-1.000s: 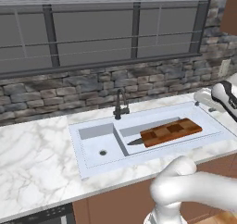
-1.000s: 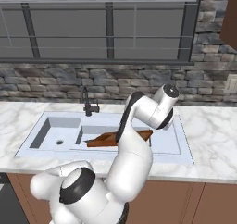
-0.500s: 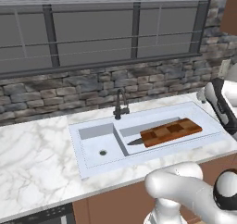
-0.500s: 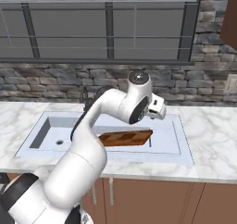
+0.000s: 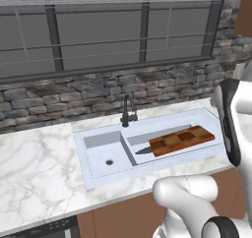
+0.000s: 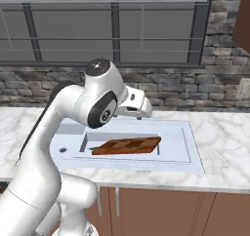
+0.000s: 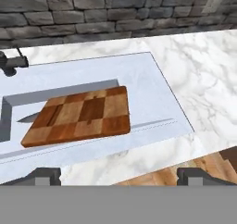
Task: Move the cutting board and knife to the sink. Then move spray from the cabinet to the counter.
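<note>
Nearest us, brown wooden base cabinets run under the white marble counter with grey veining. Set into it is the pale grey-white double-basin sink; in its right-hand basin the checkered wooden cutting board lies tilted, and at its nine o'clock end the dark grey pointed blade of the knife pokes out from under it. In the hand view we see the two-finger gripper hovering above the counter's front edge, its dark tips spread wide with nothing between them, the board at about eleven o'clock from it. At the sink's twelve o'clock stands the black faucet. Behind rise a grey stone wall and a dark-framed window. We can read no labels or writing anywhere.
</note>
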You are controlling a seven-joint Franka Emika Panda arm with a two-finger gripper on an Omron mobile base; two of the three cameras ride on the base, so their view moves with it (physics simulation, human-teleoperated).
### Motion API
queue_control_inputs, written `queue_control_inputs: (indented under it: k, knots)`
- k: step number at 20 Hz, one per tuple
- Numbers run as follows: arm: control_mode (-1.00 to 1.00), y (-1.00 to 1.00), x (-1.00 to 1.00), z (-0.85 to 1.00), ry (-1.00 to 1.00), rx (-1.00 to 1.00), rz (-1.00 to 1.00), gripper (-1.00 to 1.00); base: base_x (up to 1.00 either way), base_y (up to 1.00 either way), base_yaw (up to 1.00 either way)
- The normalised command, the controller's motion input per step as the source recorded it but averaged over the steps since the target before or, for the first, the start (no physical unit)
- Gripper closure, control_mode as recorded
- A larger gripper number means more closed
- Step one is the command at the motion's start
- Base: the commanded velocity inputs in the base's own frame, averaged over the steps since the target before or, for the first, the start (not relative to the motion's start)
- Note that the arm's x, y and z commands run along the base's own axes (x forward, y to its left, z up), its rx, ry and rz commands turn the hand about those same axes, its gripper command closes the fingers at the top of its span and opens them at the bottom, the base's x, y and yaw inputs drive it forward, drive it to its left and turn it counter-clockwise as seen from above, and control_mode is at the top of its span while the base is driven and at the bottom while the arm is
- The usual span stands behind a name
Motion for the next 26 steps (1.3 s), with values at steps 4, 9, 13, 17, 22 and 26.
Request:
queue_control_inputs:
  k: [4, 9, 13, 17, 22, 26]
  knots:
    - [-1.00, 0.87, -1.00, 0.34, -0.22, -0.01, 0.00, -1.00, 0.00, 0.00, 0.00]
    - [-1.00, 0.66, -0.78, 0.01, -0.34, -0.09, -0.05, -1.00, 0.00, 0.00, 0.00]
    - [1.00, -0.08, -0.47, 0.03, -0.13, -0.05, -0.08, -1.00, -0.32, -0.36, -0.27]
    - [1.00, 0.00, 0.00, 0.00, 0.00, 0.00, 0.00, -1.00, -0.01, -0.08, -0.92]
    - [1.00, 0.00, 0.00, 0.00, 0.00, 0.00, 0.00, -1.00, 0.00, 0.00, -0.99]
    - [1.00, 0.00, 0.00, 0.00, 0.00, 0.00, 0.00, -1.00, 0.00, 0.00, -1.00]
